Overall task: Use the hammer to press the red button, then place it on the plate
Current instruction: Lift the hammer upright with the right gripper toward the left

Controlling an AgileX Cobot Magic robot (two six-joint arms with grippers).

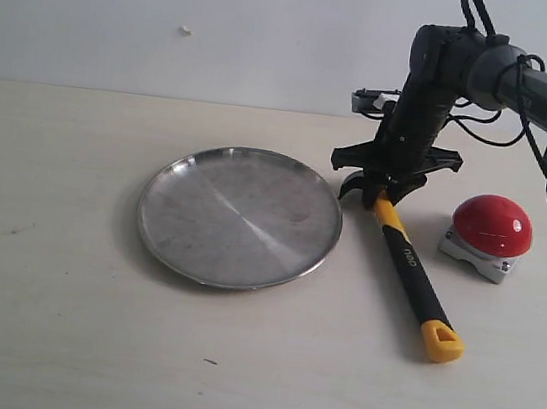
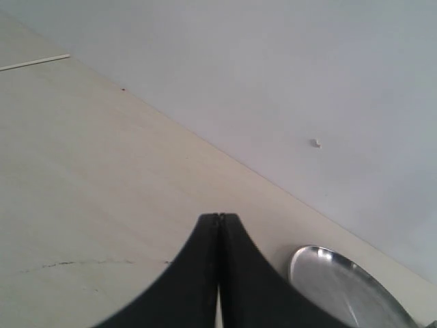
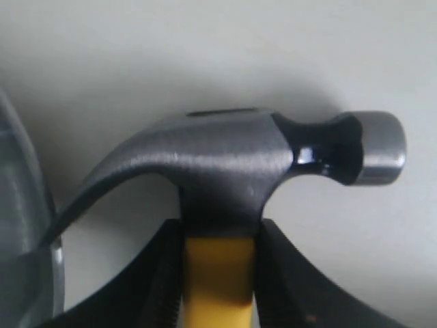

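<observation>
The hammer (image 1: pixel 412 271) lies on the table between the plate (image 1: pixel 240 216) and the red button (image 1: pixel 493 224), its yellow looped end toward the front. My right gripper (image 1: pixel 382 193) reaches down over the head end. In the right wrist view its fingers (image 3: pixel 160 273) press both sides of the yellow neck just below the dark head (image 3: pixel 225 160), so my right gripper (image 3: pixel 218 236) is shut on the hammer. The claw tip lies close to the plate's rim (image 3: pixel 27 260). My left gripper (image 2: pixel 220 219) is shut with nothing in it, and the plate's edge (image 2: pixel 348 287) shows beside it.
A pale wall rises behind the beige table. The right arm's dark links and cables (image 1: pixel 493 72) hang above the button. Bare tabletop (image 1: pixel 41 285) stretches left of and in front of the plate.
</observation>
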